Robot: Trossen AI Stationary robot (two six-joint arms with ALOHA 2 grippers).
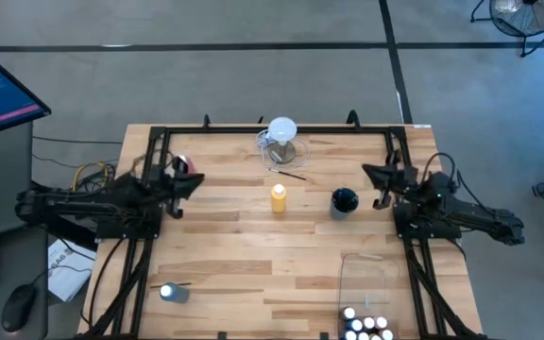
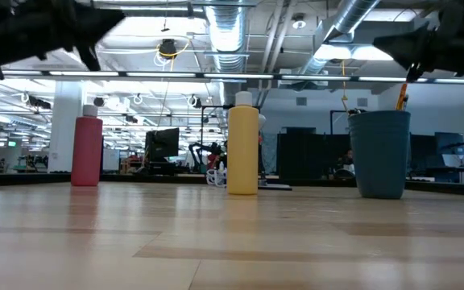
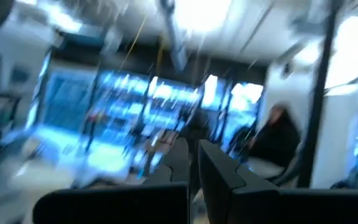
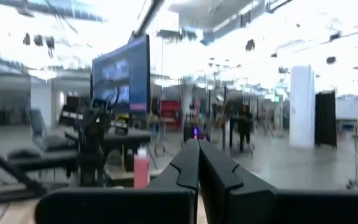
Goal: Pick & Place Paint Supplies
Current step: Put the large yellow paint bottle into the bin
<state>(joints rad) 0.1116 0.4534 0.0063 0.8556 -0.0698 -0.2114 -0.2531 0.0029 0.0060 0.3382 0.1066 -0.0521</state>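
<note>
my left gripper (image 1: 196, 181) and right gripper (image 1: 370, 172) hang above the bench's side edges, both jaws pressed together on nothing. i'd part them before dropping squarely over the yellow squeeze bottle (image 1: 279, 197) mid-bench. the pink-red bottle (image 2: 87, 151) is half hidden under my left arm from above; the thin brush (image 1: 292, 174) is barely legible.
</note>
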